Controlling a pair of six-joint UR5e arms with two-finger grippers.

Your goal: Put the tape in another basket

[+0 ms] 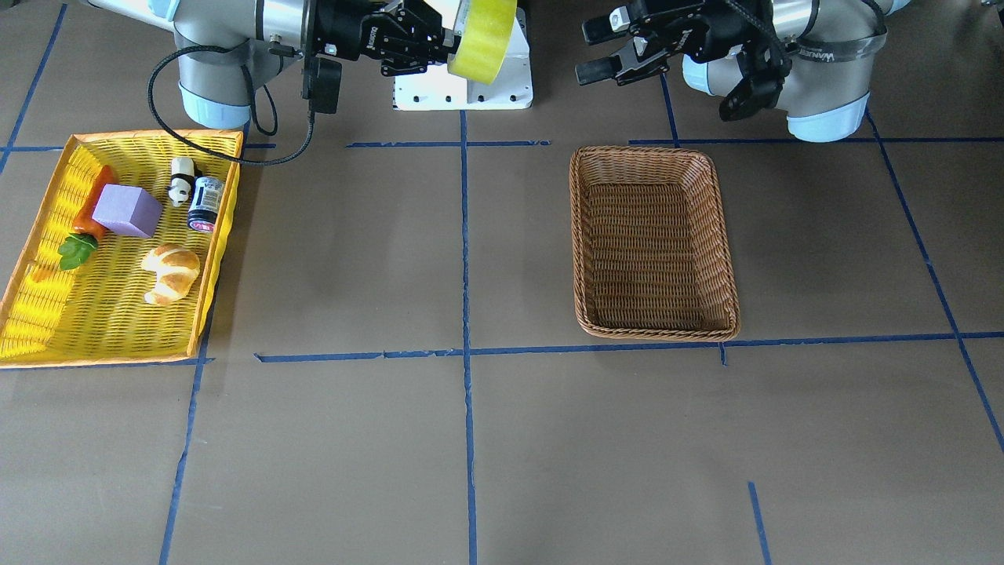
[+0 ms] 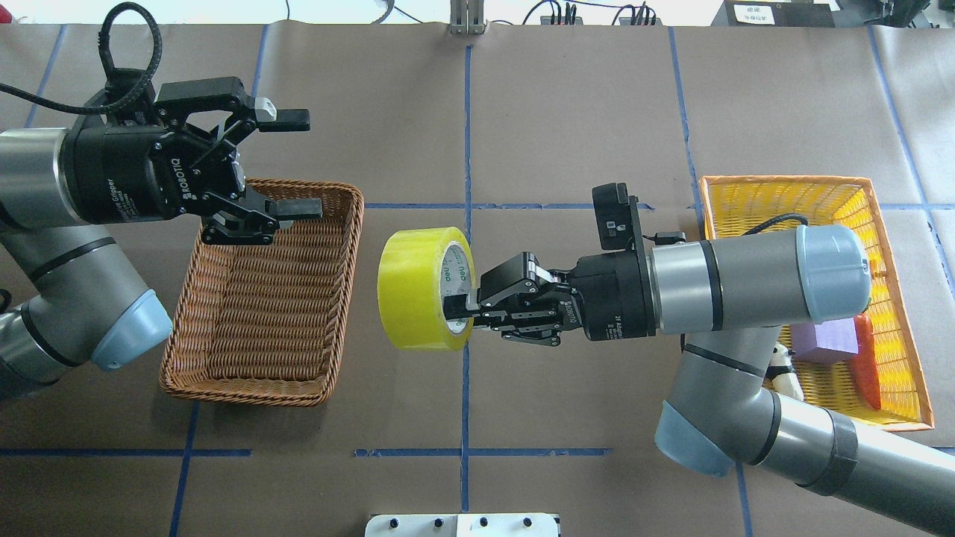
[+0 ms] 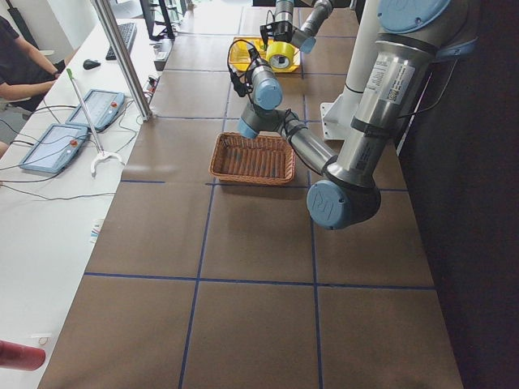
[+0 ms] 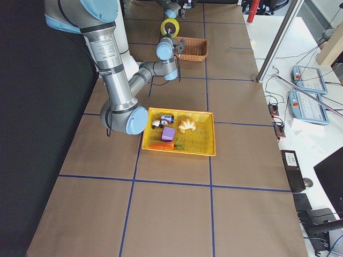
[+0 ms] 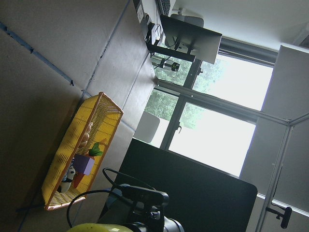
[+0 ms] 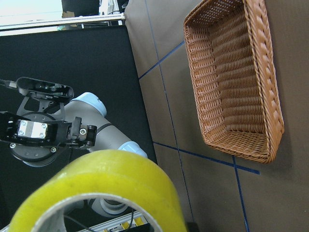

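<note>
The yellow-green tape (image 2: 418, 298) hangs in the air between the two baskets, held on edge. My right gripper (image 2: 456, 312) is shut on the tape, one finger inside its grey-white core. It also shows in the front view (image 1: 482, 39) and fills the bottom of the right wrist view (image 6: 111, 179). The brown wicker basket (image 2: 246, 395) lies empty to the tape's left; it shows in the front view too (image 1: 655, 333). My left gripper (image 2: 302, 162) is open and empty, raised over the wicker basket's far corner and pointing toward the tape.
The yellow basket (image 1: 47, 329) with an orange rim holds a carrot (image 1: 92, 205), a purple block (image 1: 127, 210), a croissant (image 1: 171, 271), a panda figure (image 1: 181, 180) and a small can (image 1: 205, 204). The white base plate (image 1: 463, 86) stands at the table's robot side.
</note>
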